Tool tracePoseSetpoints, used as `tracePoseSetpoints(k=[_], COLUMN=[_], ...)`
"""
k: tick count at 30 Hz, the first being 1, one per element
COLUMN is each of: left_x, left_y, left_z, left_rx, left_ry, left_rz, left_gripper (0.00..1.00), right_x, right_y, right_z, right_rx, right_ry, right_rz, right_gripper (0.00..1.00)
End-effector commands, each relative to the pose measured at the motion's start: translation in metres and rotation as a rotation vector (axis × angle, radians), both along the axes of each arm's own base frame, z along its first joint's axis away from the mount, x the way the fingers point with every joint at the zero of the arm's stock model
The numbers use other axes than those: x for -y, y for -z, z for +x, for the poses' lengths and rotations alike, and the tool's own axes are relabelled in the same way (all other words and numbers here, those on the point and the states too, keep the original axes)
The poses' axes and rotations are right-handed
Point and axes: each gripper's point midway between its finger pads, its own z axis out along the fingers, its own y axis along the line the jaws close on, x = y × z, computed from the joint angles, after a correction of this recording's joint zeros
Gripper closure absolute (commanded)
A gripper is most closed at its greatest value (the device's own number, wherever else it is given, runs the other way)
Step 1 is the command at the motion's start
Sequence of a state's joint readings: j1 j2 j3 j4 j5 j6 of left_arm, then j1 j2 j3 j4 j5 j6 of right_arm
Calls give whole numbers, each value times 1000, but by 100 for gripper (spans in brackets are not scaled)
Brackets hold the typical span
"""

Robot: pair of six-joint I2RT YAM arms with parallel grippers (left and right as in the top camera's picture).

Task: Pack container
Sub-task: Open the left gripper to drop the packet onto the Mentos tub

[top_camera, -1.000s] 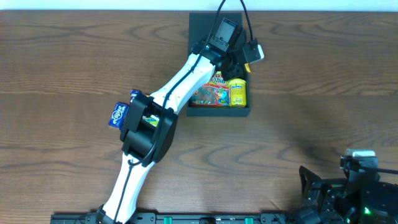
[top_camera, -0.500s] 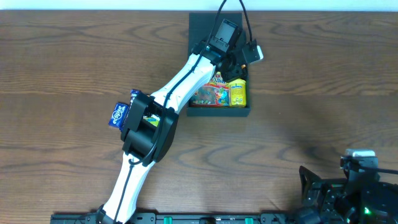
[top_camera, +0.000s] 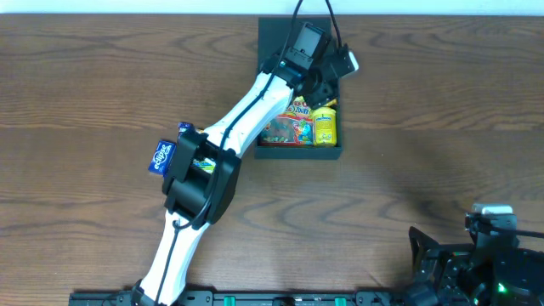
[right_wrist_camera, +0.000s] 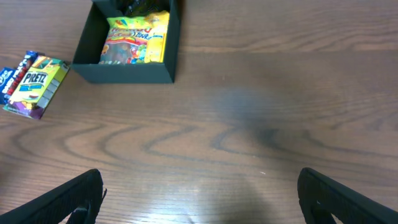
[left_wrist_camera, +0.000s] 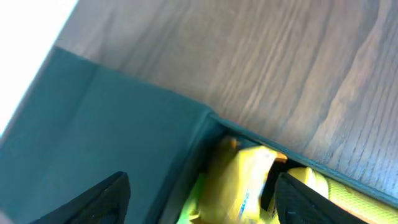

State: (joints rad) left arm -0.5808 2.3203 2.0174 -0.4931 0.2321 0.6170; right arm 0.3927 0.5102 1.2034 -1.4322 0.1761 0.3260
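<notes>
The matte black square rigid box (top_camera: pixel 299 154) sits at the table's (top_camera: pixel 102 85) far edge, directly beneath the left gripper (left_wrist_camera: pixel 202 198), spread wide and holding nothing (right gripper (right_wrist_camera: pixel 205 199), also wide, rests well apart), so the left arm is nearer.

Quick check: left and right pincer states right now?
Left pincer: open, holding nothing.
Right pincer: open, holding nothing.
</notes>
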Motion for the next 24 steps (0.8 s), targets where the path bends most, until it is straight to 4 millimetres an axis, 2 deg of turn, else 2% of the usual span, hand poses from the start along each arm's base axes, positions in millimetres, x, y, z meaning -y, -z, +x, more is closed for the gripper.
tracePoseSetpoints(k=[1, 5, 8, 10, 12, 13, 19, 22, 24], left_x=[0, -3, -11, -17, -20, -22, -33, -58, -86], left_y=[-63, -81, -74, -67, -63, -61, -46, -47, -45], left_z=[4, 4, 2, 0, -3, -5, -14, 2, 8], left_rx=[67, 75, 49, 21, 1, -13, -98, -166, -248], left_ry=[-60, -86, -100, -107, -110, -119, -154, -383, -548], left_rz=[-88, -118, -94, -74, -62, -60, -42, -104, -148], left_gripper=[25, 26, 46, 65, 88, 94, 94, 94, 94], right_x=[1, 1, 1, 1, 1, 1, 1, 1, 1], right_y=[-2, -2, -2, -2, -2, -2, -2, -2, -2], right_z=[0, 0, 0, 0, 0, 0, 0, 0, 0], right_rx=[5, 5, 5, 5, 5, 5, 5, 5, 5], right_ry=[6, 6, 6, 6, 6, 6, 6, 6, 6], right_rz=[5, 5, 5, 5, 5, 5, 5, 5, 5], right_gripper=[1, 1, 1, 1, 1, 0, 1, 1, 1])
